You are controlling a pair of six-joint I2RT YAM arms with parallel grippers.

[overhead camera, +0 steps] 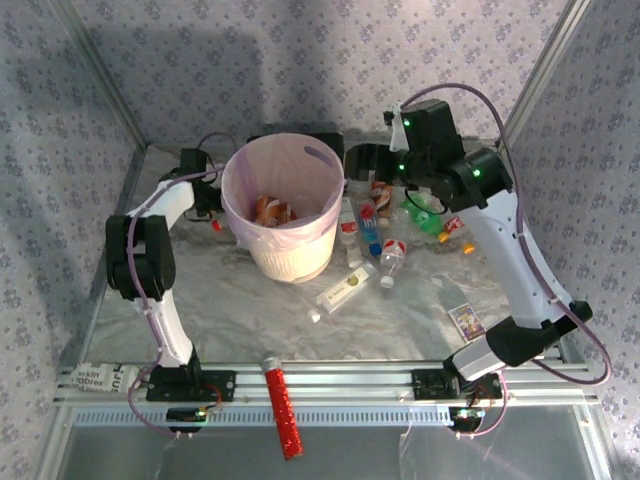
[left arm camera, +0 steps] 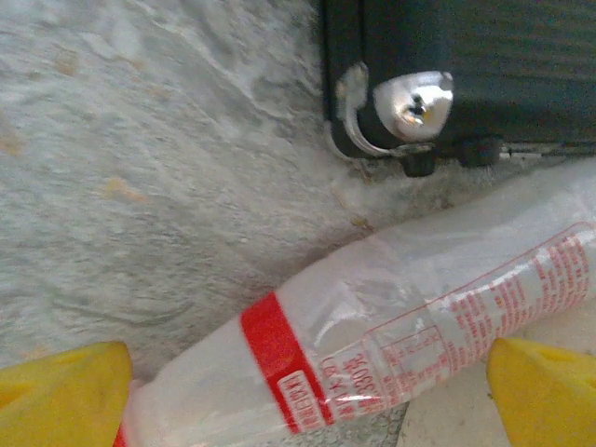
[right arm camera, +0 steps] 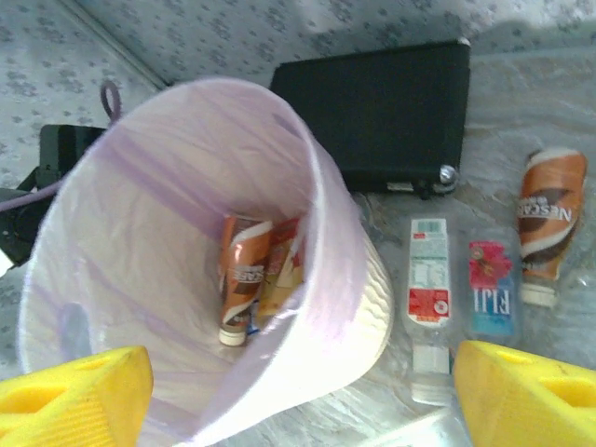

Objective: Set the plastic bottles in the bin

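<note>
The pale-pink bin [overhead camera: 283, 205] [right arm camera: 326, 307] stands at the table's middle left. Inside it lie a brown bottle [right arm camera: 244, 275] and a red-and-yellow one [right arm camera: 284, 270]. My right gripper [right arm camera: 303, 391] hangs open above the bin's right wall, holding nothing. Right of the bin lie a red-label clear bottle [right arm camera: 429, 298], a blue-label one [right arm camera: 491, 289] and a brown one [right arm camera: 551, 223]. Several more bottles [overhead camera: 393, 255] are scattered there, one of them green [overhead camera: 425, 215]. Behind the bin's left side, my left gripper [overhead camera: 207, 200] [left arm camera: 307, 391] is open, its yellow fingertips [left arm camera: 65, 396] either side of a clear red-banded bottle [left arm camera: 372, 326] lying on the table.
A black case [right arm camera: 391, 102] [left arm camera: 466, 65] sits behind the bin, close to the red-banded bottle. A red glittery tube [overhead camera: 283, 405] lies on the front rail. A small card [overhead camera: 466, 320] lies at the right front. Patterned walls close in the table.
</note>
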